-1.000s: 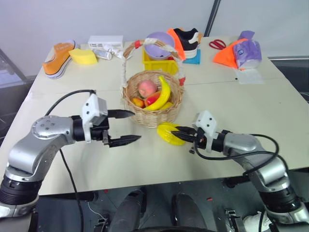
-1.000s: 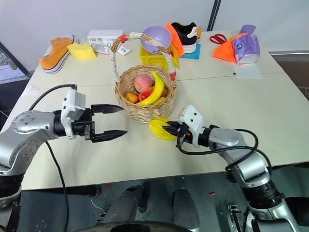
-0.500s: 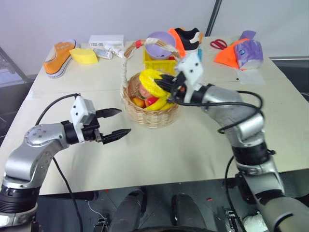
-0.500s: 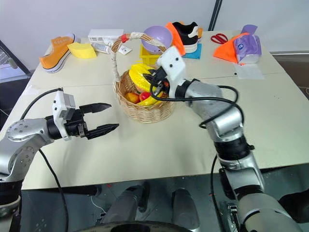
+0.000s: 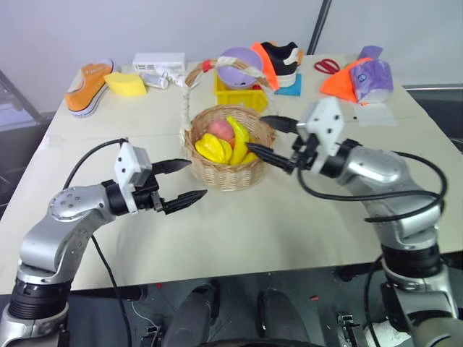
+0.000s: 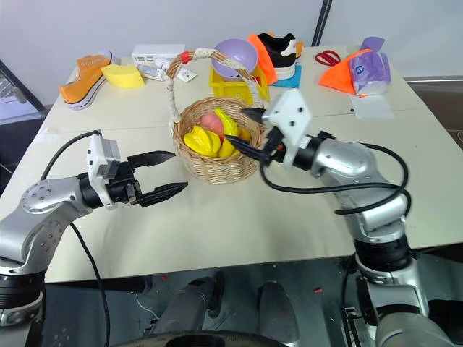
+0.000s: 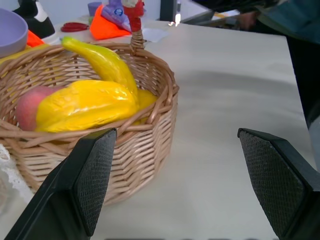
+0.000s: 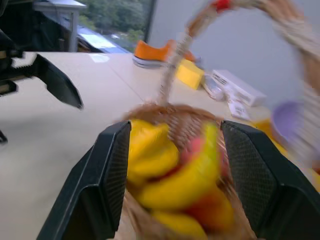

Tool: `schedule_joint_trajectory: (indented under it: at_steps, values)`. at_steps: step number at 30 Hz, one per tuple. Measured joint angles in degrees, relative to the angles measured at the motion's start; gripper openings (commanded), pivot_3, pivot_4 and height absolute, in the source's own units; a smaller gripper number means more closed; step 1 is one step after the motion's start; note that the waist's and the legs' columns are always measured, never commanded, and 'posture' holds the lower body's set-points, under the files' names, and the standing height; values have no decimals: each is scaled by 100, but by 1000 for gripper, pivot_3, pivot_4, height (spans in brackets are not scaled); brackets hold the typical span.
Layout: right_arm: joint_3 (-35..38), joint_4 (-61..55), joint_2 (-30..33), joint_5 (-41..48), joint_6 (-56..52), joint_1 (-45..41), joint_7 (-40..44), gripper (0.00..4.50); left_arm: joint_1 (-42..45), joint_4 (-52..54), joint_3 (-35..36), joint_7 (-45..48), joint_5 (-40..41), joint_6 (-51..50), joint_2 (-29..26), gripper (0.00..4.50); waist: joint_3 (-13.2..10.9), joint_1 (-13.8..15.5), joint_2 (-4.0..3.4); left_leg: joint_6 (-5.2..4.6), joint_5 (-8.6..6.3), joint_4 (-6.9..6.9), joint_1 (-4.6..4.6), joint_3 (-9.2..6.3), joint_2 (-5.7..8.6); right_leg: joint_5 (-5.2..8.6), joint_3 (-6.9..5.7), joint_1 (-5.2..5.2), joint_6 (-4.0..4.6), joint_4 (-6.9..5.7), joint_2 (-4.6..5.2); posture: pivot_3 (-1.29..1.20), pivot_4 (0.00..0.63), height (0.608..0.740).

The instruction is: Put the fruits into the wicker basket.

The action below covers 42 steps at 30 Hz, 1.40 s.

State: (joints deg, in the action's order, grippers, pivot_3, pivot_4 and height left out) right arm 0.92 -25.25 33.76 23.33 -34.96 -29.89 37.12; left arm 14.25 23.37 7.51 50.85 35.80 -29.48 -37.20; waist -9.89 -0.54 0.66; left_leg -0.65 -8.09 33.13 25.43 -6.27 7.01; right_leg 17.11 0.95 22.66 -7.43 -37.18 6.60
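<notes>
The wicker basket stands mid-table, its arched handle rising behind. Inside lie the fruits: a glossy yellow starfruit on top, a banana beside it and a pink peach at the back. My right gripper hovers open and empty just right of the basket's rim, pointing at it. My left gripper is open and empty, level above the table to the basket's front left. The left wrist view looks between its fingers at the basket wall and the starfruit.
Along the table's far edge lie an orange shoe, a yellow sponge, a white box, a purple bowl on a yellow bin, a black shoe, scissors and an orange-purple bag.
My right gripper lifted the starfruit from the table over the basket and opened; the starfruit now lies in the basket and the gripper has drawn back to the right. The left gripper stayed put.
</notes>
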Motion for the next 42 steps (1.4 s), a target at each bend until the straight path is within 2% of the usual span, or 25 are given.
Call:
schedule_joint_trajectory:
  at_steps: [2,6,11,12,13,17,18,23,29,32,37,42]
  values:
    - [94,283,1,-134,-4,-9,-212,2945,231,-39,-8,-81,16,132,260,4172,1,-22,1,0,0,0,-2,0,-2,-2,1,-4,3,0,-4,0,150,740]
    - [-49,1270,-439,-479,230,-395,-566,2945,575,-130,-42,-246,14,347,684,4172,0,-52,-1,-8,12,-2,-2,0,-2,-13,6,-12,-17,-8,-11,0,150,740]
    - [-248,2377,-953,-797,662,-937,-765,2945,566,-141,-244,-280,-27,373,757,4172,0,-31,-1,-6,15,-6,-1,-1,-1,-14,6,-11,-20,-8,-15,0,150,740]
    - [-251,2461,-998,-812,692,-958,-767,2468,551,-138,-249,-289,-28,373,756,4172,-1,-26,-1,-5,15,-6,-1,-1,-1,-14,6,-11,-20,-8,-15,0,150,740]
    - [-256,2539,-1039,-836,724,-967,-766,2207,511,-123,-248,-301,-28,374,748,4172,0,-17,-1,-5,15,-5,-2,-3,-1,-14,6,-11,-20,-8,-15,0,150,740]
    - [-235,2588,-1077,-839,732,-961,-750,192,315,-86,-257,-360,-36,373,735,4172,-1,-10,-2,-5,14,-1,-2,-4,1,-14,6,1,-19,-7,-15,0,150,740]
    - [-224,2544,-1078,-818,722,-940,-748,26,301,-64,-257,-365,-37,373,732,4172,-1,-10,-2,-4,14,-1,-2,-4,1,-14,6,1,-19,-8,-15,0,150,740]
    - [108,2154,-895,-775,508,-700,-946,26,218,-46,-298,-377,-75,374,725,4172,-1,12,-3,-4,14,-2,2,-6,1,-14,8,9,-19,-7,-14,0,150,740]
    - [1405,1860,-82,-859,419,-134,-1533,26,257,-98,-401,-368,-91,384,742,4172,-2,120,-3,5,8,-2,2,-3,3,-12,10,1,-15,-6,-11,0,150,740]
    - [1995,2029,263,-990,324,51,-1891,26,334,-269,-456,-361,-152,394,768,4172,-2,128,-4,-4,14,-2,3,-1,3,-12,9,-13,-14,-6,-10,0,150,740]
    - [2362,2757,473,-1226,362,82,-2331,26,562,-482,-551,-359,-249,418,853,4172,-1,48,-8,-7,16,-3,0,5,-2,-8,10,-12,-7,-8,-13,0,150,740]
    - [2410,2940,435,-1216,535,83,-2443,2358,577,-592,-612,-386,-344,488,865,4172,-8,-23,-20,-8,16,-3,0,5,-1,-13,10,-12,-18,-9,-12,0,150,740]
